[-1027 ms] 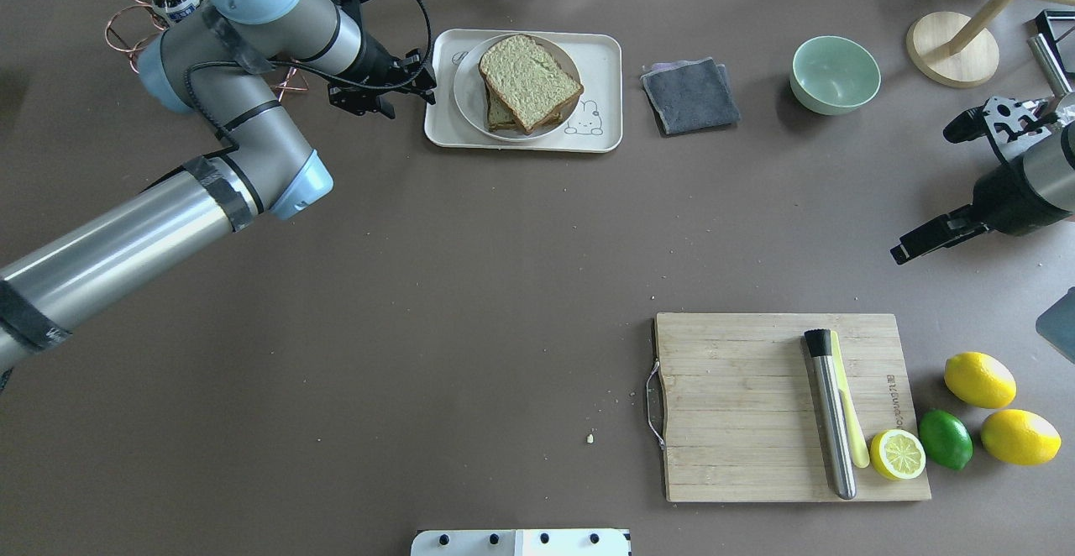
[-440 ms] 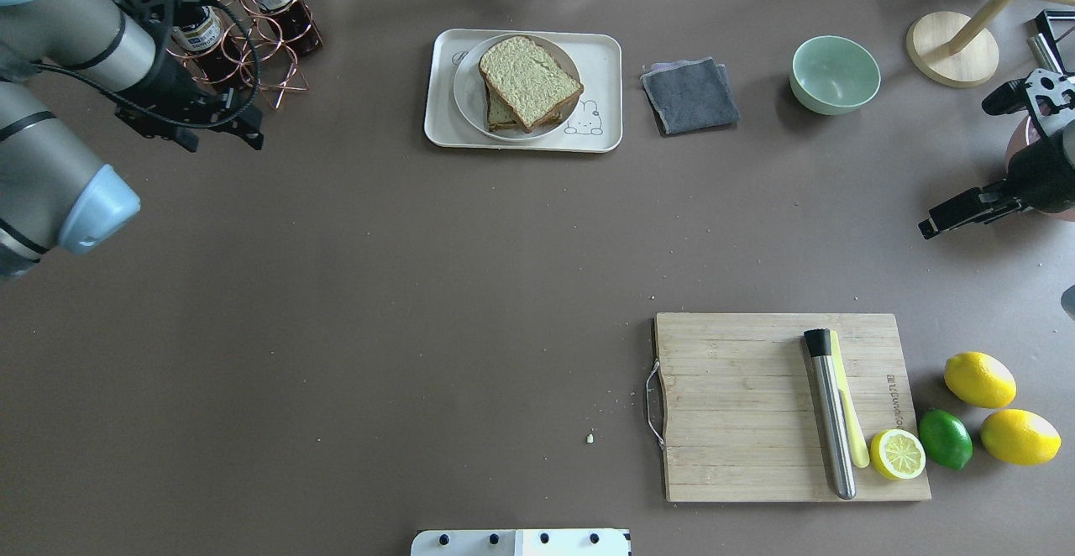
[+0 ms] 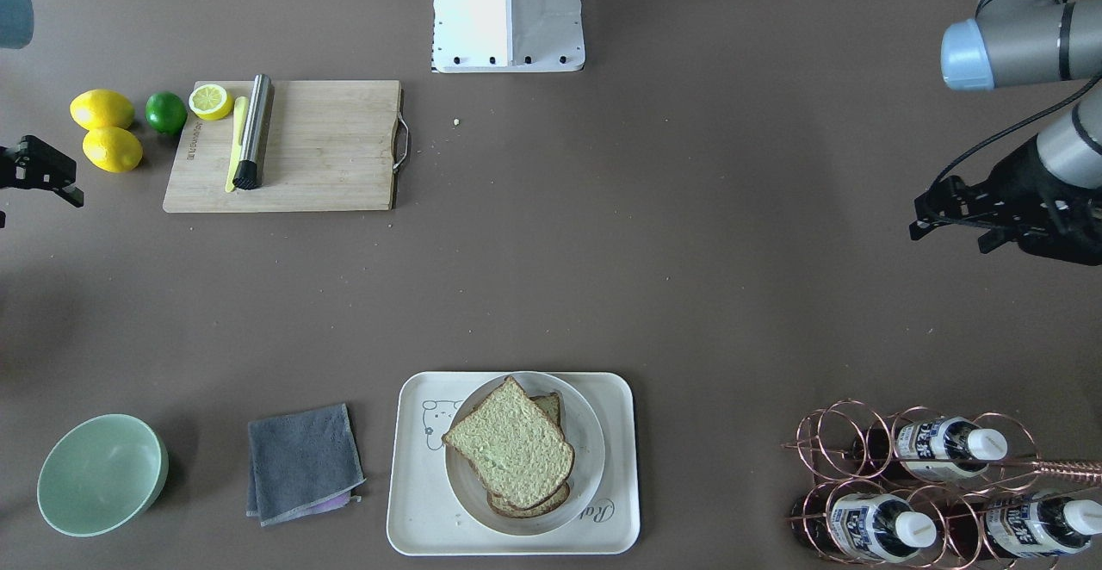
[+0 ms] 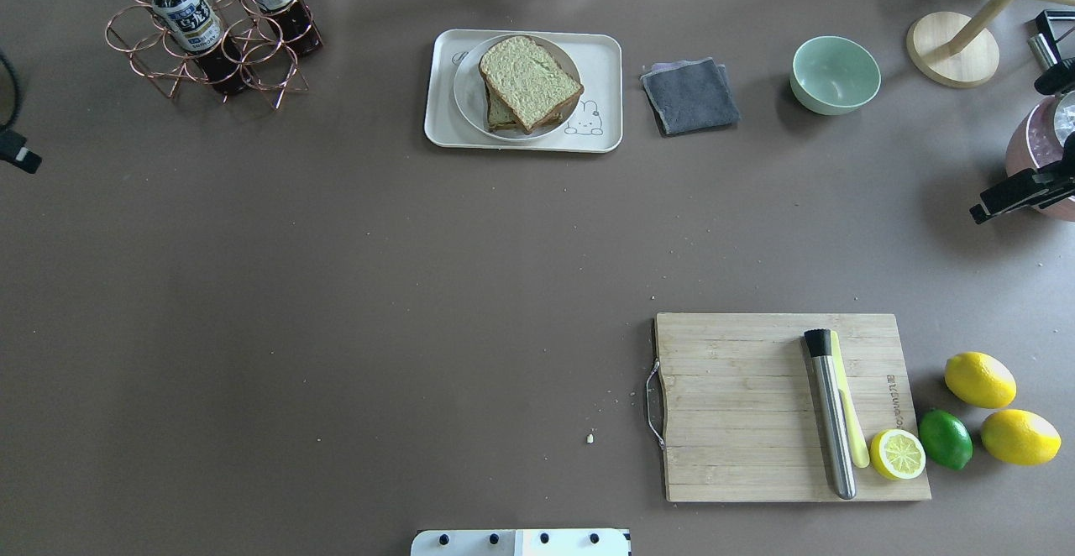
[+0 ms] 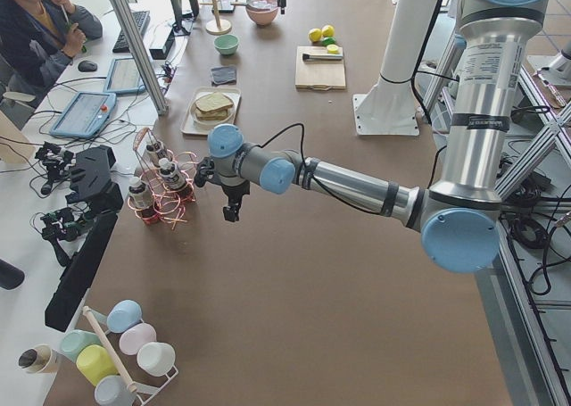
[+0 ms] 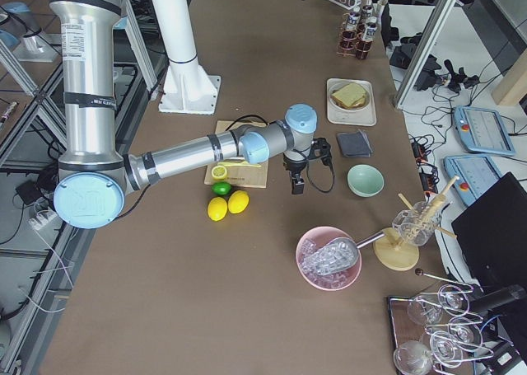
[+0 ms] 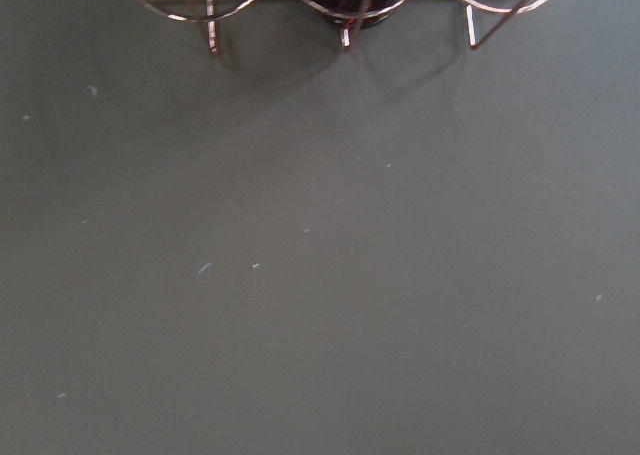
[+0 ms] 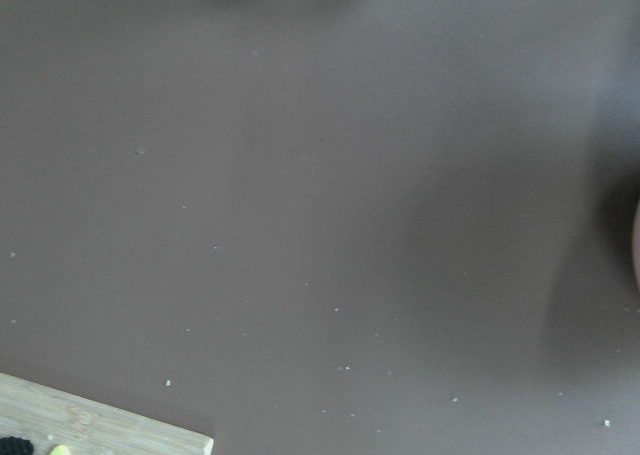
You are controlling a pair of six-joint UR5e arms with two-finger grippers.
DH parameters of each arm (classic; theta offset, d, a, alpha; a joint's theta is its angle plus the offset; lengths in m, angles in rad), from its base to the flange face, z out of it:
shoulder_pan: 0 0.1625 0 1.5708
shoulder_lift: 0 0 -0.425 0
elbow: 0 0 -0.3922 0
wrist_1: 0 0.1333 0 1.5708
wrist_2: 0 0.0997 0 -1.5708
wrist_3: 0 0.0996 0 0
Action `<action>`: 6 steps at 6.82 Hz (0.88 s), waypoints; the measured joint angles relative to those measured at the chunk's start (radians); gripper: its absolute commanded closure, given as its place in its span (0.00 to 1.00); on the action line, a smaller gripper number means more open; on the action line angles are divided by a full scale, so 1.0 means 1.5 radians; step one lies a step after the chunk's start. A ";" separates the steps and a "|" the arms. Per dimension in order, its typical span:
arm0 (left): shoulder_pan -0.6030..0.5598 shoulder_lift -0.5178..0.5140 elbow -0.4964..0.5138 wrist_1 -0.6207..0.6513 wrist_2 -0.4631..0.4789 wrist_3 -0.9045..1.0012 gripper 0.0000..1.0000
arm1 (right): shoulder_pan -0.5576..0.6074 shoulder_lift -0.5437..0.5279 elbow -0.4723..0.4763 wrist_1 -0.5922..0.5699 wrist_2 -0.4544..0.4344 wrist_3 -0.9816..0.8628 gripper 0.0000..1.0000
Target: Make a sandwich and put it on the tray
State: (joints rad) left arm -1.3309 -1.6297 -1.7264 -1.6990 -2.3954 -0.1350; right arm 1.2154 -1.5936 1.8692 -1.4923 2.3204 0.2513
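Sandwich (image 4: 531, 81) of 2 speckled slices with dark crust sits on a round white plate (image 4: 464, 94), the top slice skewed over the lower one; no filling can be made out between them. The plate rests inside the cream tray (image 4: 605, 94), which lies at the middle of the worktop's far edge. Just right of the tray along that edge lie a folded grey cloth (image 4: 690, 96) and then a pale green bowl (image 4: 835, 74); toward the far left corner stands a copper wire rack (image 4: 210, 35) holding bottles. Near the right corner on the robot's side lies a wooden cutting board (image 4: 781, 405) carrying a steel cylinder (image 4: 830, 413) and a half lemon (image 4: 897, 453), with a lime (image 4: 945, 438) and 2 lemons (image 4: 979, 379) beside it. The left gripper (image 3: 951, 230) hangs over bare worktop at the left end, near the rack, fingers spread and empty. The right gripper (image 4: 1008, 196) hangs at the right end; its fingers are apart.
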 measured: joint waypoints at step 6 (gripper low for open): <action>-0.162 0.161 -0.011 0.011 0.044 0.240 0.03 | 0.163 -0.086 -0.021 -0.105 -0.017 -0.296 0.00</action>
State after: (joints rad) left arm -1.5743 -1.3886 -1.7428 -1.6833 -2.3298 0.2243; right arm 1.4600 -1.7232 1.8375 -1.6495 2.2951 -0.1926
